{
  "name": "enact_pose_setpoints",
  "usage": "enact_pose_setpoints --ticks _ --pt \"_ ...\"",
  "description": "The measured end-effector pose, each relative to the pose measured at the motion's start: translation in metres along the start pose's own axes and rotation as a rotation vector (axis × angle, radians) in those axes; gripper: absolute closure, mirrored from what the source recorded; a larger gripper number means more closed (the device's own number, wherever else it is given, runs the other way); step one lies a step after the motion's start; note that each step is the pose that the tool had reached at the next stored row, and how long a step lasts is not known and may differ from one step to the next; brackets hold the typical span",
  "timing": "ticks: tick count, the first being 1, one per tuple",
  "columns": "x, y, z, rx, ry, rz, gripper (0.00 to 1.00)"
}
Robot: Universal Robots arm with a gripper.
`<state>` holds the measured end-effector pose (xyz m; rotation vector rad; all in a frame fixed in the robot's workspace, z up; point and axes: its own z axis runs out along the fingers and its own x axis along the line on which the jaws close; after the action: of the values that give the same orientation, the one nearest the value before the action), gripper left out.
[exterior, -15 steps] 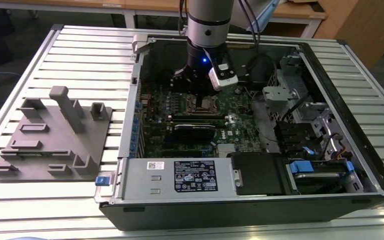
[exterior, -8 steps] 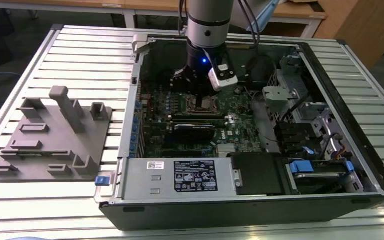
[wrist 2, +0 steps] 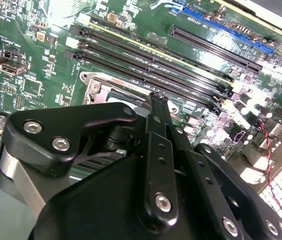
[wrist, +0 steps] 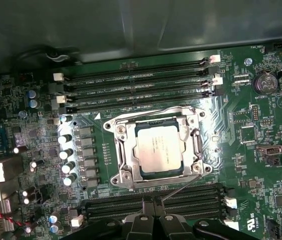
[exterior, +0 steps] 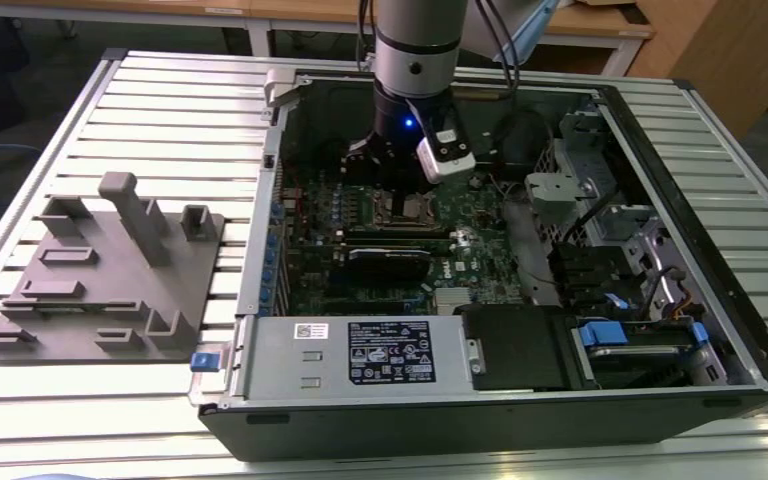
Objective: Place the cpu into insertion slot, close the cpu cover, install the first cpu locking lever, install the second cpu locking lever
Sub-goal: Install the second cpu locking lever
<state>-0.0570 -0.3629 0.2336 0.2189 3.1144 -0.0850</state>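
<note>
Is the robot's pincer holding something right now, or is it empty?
Nothing seems held. The cpu already sits in the insertion slot with the cpu cover down, and the pincer hovers beside it, its fingertips close together.

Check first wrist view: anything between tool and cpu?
Yes: memory slots and a thin lever lie between the tool and the cpu.

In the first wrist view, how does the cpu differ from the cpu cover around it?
The cpu is a solid dull grey square plate; the cpu cover is a shinier silvery frame with an open window. The cpu sits in the middle, showing through that window; the cpu cover rings it and reaches further out over the insertion slot. Both are metal, squarish and lie flat on the green board.
</note>
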Motion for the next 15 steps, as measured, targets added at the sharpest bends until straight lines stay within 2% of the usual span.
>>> enact_pose_setpoints --ticks 7,15 --pt "0.0000 -0.0001 0.0003 0.0005 0.0002 0.000 0.90" --pt "0.0004 0.0001 0.0039 0.0006 0.0002 0.000 0.90"
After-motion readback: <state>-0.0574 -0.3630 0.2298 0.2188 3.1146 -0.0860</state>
